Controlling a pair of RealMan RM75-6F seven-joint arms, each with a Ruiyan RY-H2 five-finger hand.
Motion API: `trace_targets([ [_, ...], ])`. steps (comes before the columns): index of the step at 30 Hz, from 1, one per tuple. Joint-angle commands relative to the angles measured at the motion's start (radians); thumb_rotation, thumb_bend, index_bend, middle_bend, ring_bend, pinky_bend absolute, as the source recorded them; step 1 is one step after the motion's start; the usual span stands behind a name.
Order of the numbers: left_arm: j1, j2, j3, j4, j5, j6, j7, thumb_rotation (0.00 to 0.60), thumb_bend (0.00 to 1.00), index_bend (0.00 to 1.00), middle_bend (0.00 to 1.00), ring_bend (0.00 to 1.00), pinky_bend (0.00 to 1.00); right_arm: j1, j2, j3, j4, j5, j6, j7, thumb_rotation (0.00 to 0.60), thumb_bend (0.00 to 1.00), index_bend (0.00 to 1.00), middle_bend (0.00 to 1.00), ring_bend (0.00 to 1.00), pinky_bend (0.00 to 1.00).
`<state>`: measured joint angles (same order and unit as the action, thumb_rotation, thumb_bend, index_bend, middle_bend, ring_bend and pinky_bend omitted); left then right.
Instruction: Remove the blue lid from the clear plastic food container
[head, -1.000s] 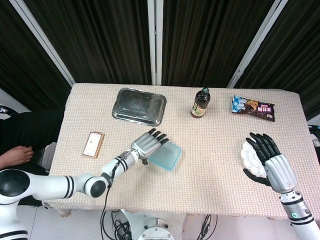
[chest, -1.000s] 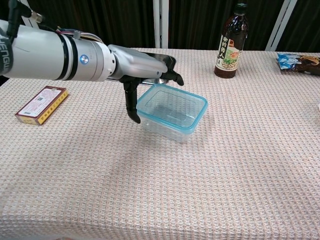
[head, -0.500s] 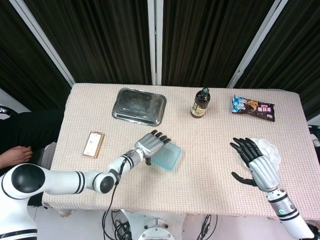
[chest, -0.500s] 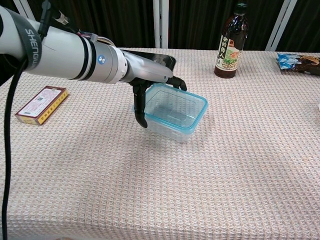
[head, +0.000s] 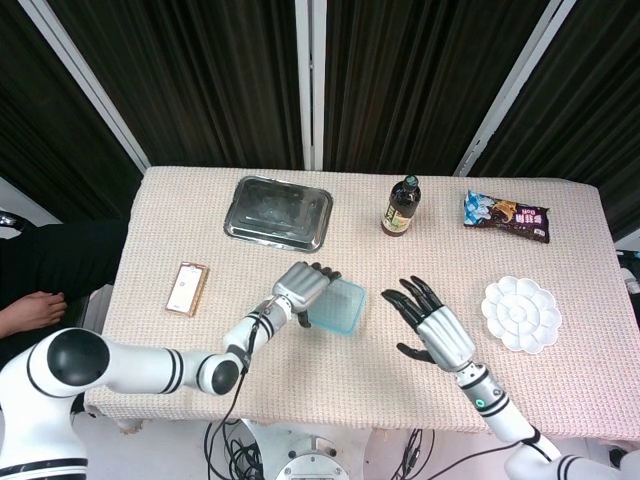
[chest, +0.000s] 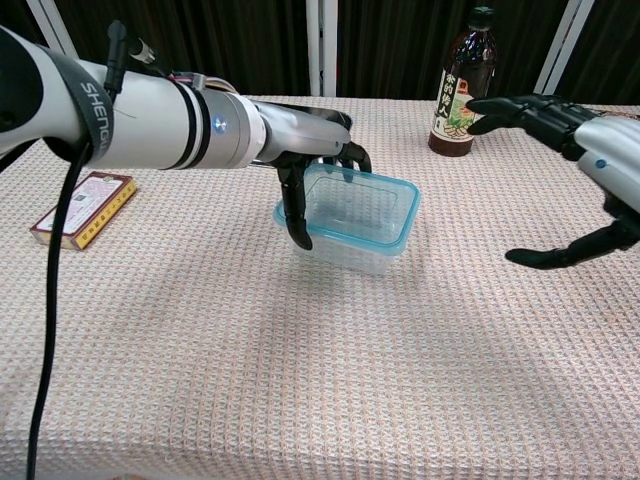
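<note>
The clear plastic food container (head: 335, 307) (chest: 362, 222) stands near the table's middle, its blue lid (chest: 400, 225) seated on top as a blue rim. My left hand (head: 299, 287) (chest: 312, 150) clasps the container's left end. Its fingers (chest: 352, 156) drape over the far rim and its thumb (chest: 297, 212) presses the near-left corner. My right hand (head: 432, 322) (chest: 603, 150) hovers open to the right of the container, fingers spread, apart from it and holding nothing.
A brown bottle (head: 401, 206) (chest: 461, 85) stands behind the container. A metal tray (head: 279, 210) lies at the back left, a snack packet (head: 506, 216) at the back right. A white palette dish (head: 521, 314) sits right, a small box (head: 187, 288) (chest: 83, 208) left.
My right hand has swung left from over the white dish to a spot beside the container. My left hand has closed in on the container's left end, which has shifted slightly right.
</note>
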<state>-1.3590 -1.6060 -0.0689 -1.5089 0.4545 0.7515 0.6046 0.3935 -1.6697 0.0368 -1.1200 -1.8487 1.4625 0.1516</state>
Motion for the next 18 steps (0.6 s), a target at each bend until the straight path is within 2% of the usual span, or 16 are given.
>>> trace_targets([
  [1,-0.007,-0.004,0.004,-0.008,-0.013,0.011,0.011,0.6,0.0,0.2,0.28,0.18,0.38,0.028,-0.086,0.006,0.088,-0.016,0.038,0.011,0.6,0.03,0.07,0.2,0.0,0.0],
  [7,-0.016,-0.012,0.004,-0.009,-0.046,0.019,0.02,0.6,0.0,0.2,0.28,0.18,0.38,0.049,-0.204,0.006,0.235,-0.016,0.092,0.058,0.6,0.01,0.17,0.28,0.01,0.0],
  [13,-0.026,-0.016,0.002,-0.008,-0.07,0.021,0.028,0.6,0.0,0.2,0.28,0.18,0.38,0.068,-0.3,-0.001,0.356,-0.011,0.134,0.117,0.6,0.0,0.25,0.37,0.08,0.0],
  [18,-0.032,-0.021,0.0,-0.006,-0.085,0.028,0.033,0.6,0.0,0.2,0.28,0.18,0.38,0.088,-0.355,-0.001,0.429,0.001,0.148,0.15,0.6,0.0,0.31,0.43,0.15,0.08],
])
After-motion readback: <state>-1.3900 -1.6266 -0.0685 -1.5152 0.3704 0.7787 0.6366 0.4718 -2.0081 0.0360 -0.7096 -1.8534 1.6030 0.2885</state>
